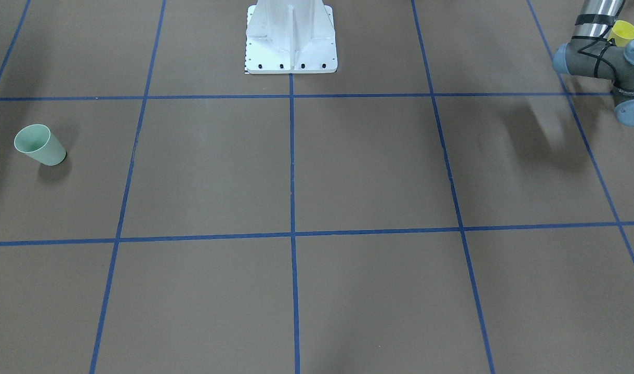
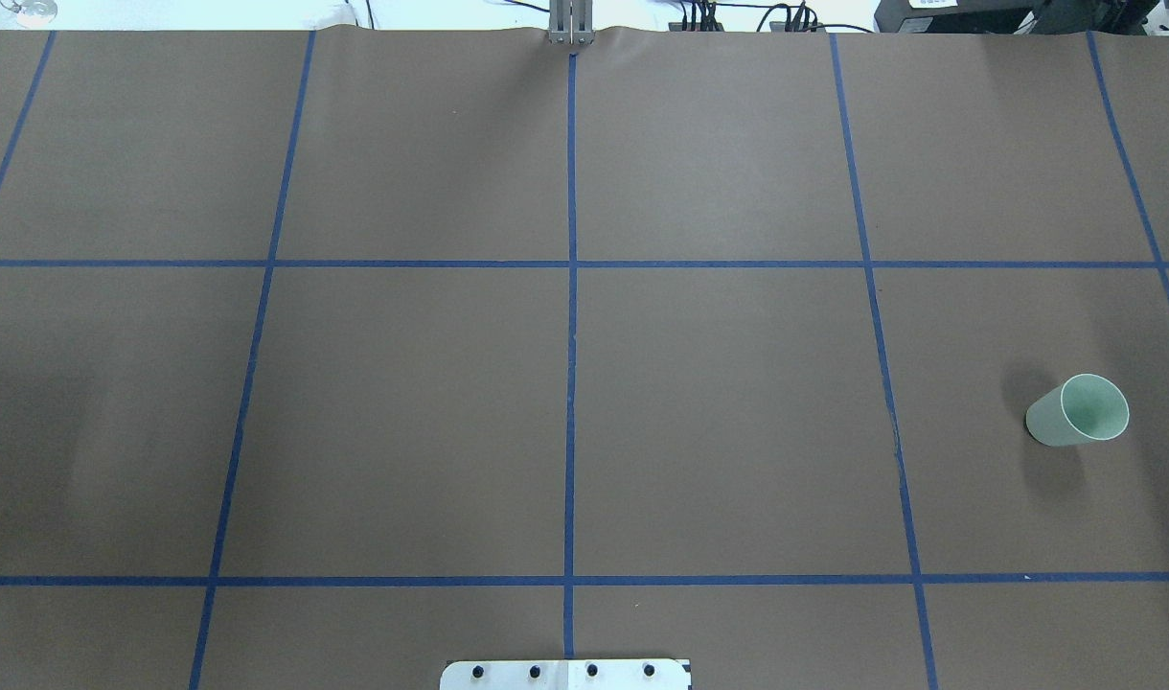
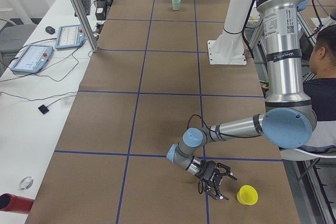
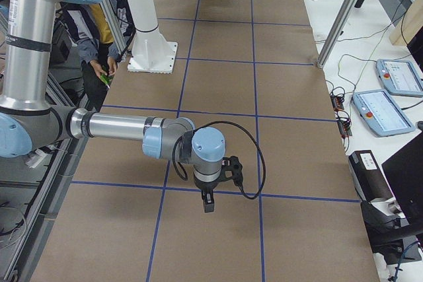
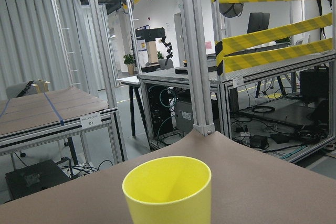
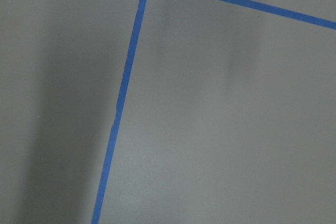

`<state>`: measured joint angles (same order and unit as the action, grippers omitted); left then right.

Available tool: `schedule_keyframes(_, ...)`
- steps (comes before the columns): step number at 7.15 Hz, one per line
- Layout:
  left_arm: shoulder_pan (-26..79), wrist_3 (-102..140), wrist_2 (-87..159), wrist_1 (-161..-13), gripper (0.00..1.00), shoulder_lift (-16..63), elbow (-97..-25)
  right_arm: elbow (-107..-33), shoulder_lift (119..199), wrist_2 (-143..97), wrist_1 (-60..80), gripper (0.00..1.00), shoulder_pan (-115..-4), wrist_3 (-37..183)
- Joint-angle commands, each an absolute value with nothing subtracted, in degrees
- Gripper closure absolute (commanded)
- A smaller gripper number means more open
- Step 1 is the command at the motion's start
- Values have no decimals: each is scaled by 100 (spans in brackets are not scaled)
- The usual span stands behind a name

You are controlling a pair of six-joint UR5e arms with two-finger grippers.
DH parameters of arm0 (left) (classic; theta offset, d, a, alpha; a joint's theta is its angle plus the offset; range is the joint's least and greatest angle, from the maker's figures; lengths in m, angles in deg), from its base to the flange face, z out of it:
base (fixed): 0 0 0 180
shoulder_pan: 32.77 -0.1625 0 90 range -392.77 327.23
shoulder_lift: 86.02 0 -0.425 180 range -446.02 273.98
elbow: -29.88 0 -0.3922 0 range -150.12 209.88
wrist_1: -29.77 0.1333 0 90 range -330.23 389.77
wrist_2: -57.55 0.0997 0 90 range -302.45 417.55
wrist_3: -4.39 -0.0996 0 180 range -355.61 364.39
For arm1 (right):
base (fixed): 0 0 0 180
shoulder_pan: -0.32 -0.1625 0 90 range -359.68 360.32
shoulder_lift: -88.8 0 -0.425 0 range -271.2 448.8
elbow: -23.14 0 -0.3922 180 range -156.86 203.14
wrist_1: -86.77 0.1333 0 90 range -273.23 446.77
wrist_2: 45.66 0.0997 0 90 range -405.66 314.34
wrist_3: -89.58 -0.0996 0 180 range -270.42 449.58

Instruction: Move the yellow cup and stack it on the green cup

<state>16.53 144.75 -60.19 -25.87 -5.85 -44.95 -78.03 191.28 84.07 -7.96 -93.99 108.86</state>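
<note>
Brown table (image 2: 402, 402), blue-taped grid. Left arm reaches low, its forearm near level. The left gripper (image 3: 219, 183) has the upright yellow cup (image 3: 247, 195) just beside it at 4 o'clock. Right arm is bent, with the right gripper (image 4: 208, 203) pointing down. Neither gripper has hold of a cup, and both are fully open. Green cup (image 2: 1078, 412) stands at the overhead view's 3 o'clock.

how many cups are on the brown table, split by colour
yellow cup: 1
green cup: 1
total: 2 cups
</note>
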Motion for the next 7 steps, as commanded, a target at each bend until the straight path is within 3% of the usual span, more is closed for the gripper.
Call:
schedule_keyframes(1, 1618, 14476, -6416, -2648, 0, -586, -4150, -7803, 19128, 8407, -788, 0, -9390, 10891)
schedule_keyframes(7, 1609, 14660, -6858, -2744, 0, -657, -3692, -7794, 19128, 8407, -788, 0, -9399, 10891)
